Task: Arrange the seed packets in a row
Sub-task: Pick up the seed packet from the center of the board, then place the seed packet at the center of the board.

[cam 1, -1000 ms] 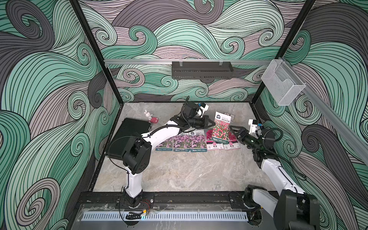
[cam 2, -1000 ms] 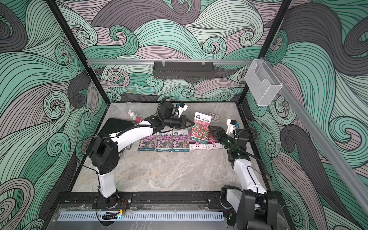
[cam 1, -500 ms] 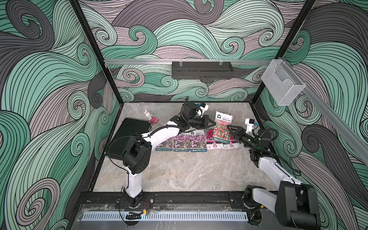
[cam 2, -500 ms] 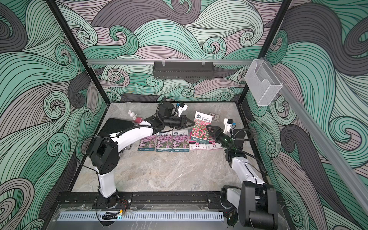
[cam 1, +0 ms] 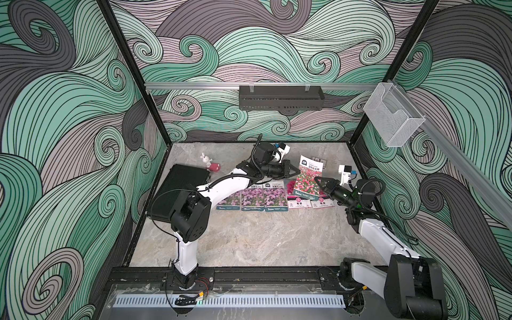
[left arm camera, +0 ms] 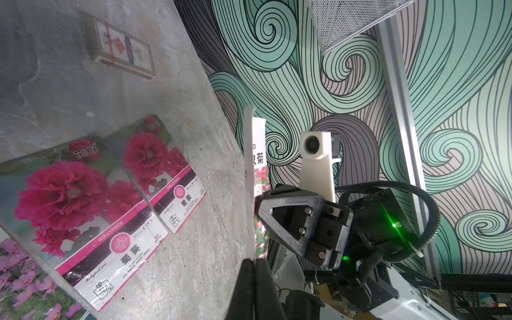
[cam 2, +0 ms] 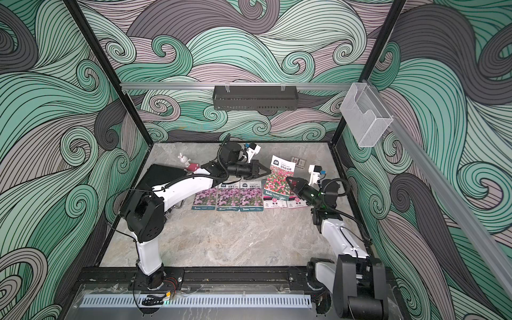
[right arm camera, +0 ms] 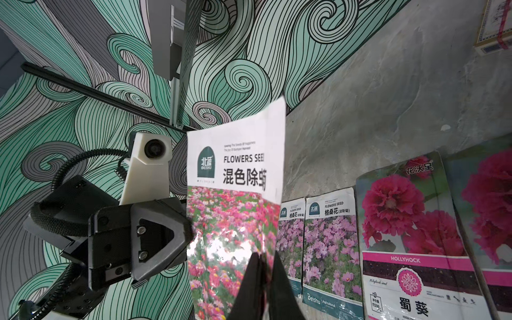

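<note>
Spanning the scene, my grey table (cam 1: 249,238) carries a black ribbed slab (cam 1: 177,191) at its left side. Three purple packets (cam 1: 252,197) and two magenta packets (cam 1: 298,201) lie flat in a row. Over the magenta ones the red-pink packet (cam 1: 306,182) hangs tilted, pinched tight at opposite edges by my left tool (cam 1: 296,174) and right tool (cam 1: 316,180). A small patterned box (cam 1: 320,161) lies behind.

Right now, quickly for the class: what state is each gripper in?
Left gripper: shut on the raised red-pink mix seed packet.
Right gripper: shut on the same packet's other edge.
</note>
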Available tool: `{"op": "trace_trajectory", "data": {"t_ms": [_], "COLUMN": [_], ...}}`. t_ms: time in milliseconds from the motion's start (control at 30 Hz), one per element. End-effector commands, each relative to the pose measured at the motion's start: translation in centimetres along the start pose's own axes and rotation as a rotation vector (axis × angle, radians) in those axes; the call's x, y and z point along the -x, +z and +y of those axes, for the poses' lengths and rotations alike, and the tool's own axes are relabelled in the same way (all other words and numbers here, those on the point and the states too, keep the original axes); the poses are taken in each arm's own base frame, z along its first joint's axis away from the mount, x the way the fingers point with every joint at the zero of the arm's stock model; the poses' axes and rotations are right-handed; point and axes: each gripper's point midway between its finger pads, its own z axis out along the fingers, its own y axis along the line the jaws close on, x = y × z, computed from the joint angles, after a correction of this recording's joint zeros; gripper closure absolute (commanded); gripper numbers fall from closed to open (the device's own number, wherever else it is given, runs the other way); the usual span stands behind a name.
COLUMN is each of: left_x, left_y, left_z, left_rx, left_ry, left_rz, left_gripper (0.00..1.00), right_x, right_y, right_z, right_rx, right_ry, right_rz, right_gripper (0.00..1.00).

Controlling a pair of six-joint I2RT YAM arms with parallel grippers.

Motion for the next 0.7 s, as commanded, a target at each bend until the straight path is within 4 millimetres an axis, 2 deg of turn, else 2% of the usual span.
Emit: {"op": "trace_trajectory", "data": {"t_ms": [0, 67, 100, 200, 267, 400, 500, 667], "left_x": [-0.1, -0.1, -0.1, -0.1, -0.2, -0.5, -1.0, -2.4], "left_y": [0.2, 0.2, 0.2, -0.1, -0.4, -1.0, -1.7, -3.4], "left_z": [0.3, 0.4, 0.4, 0.4, 0.6, 1.1, 1.9, 2.9], "left_rx": [0.008, 0.011, 0.016, 0.021, 0.035, 0.077, 0.119, 0.183], "left_ry": [0.018, 0.019, 0.02, 0.024, 0.027, 0.035, 0.044, 0.041], "left_rz": [0.007, 0.006, 0.006, 0.0, -0.007, -0.014, -0.021, -0.032], "left_gripper": [1.0, 0.98, 0.93, 0.92, 0.79, 0.7, 0.7, 0.7], "right_x": [0.9, 1.0, 1.3, 1.8, 2.1, 2.6, 3.1, 4.0], "right_y": [-0.4, -0.8, -1.1, -1.9, -2.4, -3.4, -3.9, -4.1], "right_z": [1.5, 1.6, 2.1, 2.6, 2.6, 1.6, 0.8, -2.0], "right_rx": [-0.036, -0.083, -0.102, -0.168, -0.216, -0.33, -0.403, -0.545], "right_ry": [-0.095, -0.134, -0.164, -0.24, -0.286, -0.353, -0.404, -0.429], "right_rz": [0.001, 0.017, 0.02, 0.037, 0.05, 0.067, 0.083, 0.149], "right_gripper": [0.93, 0.93, 0.93, 0.92, 0.93, 0.95, 0.95, 0.94]}}
